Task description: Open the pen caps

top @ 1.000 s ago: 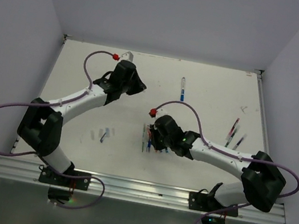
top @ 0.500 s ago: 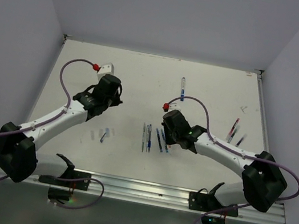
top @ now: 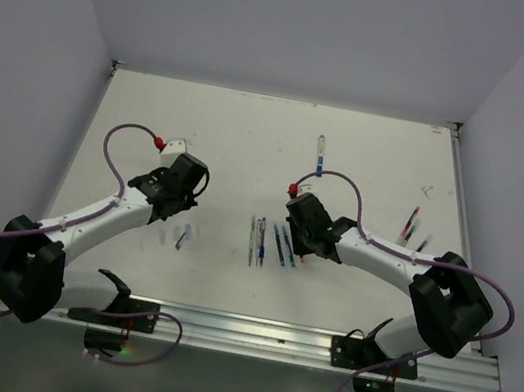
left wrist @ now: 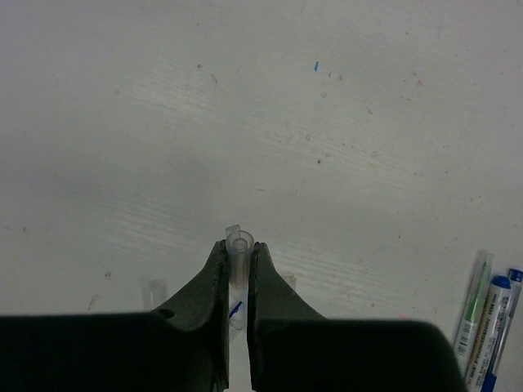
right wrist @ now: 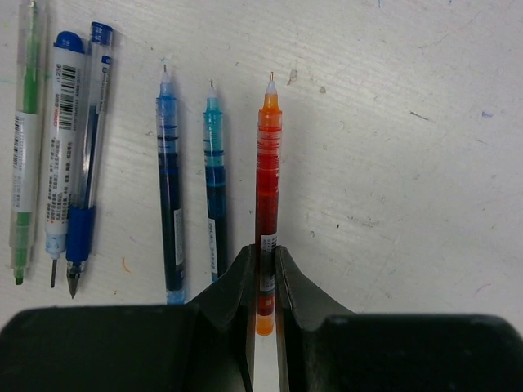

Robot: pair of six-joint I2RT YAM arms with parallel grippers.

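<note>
- We see a big white table [top: 381,156]. Two white and black robot arms reach over it, the left arm [top: 97,213] and the right arm [top: 382,263].
- The left gripper [left wrist: 236,255] hangs over the left part of the table. Its two dark fingers pinch one tiny thing at their tips.
- The right gripper [right wrist: 263,263] is near the middle of the table. Its fingers pinch a long orange-red pen [right wrist: 268,163] near its back end. The pen's thin tip is bare and points away from the gripper.
- Just beside that pen, on its left, lie a teal pen [right wrist: 214,180] and a dark blue pen [right wrist: 169,188]. Their tips are bare too and point the same way.
- Farther left lie a clear pen [right wrist: 88,155] with a blue grip, a white pen [right wrist: 61,122] and a green pen [right wrist: 24,139], close together.
- The smallest thing is a small clear tube-shaped plastic cap [left wrist: 239,242]. It sits between the left gripper's fingertips, and we see its round open end. It does not touch the table.
</note>
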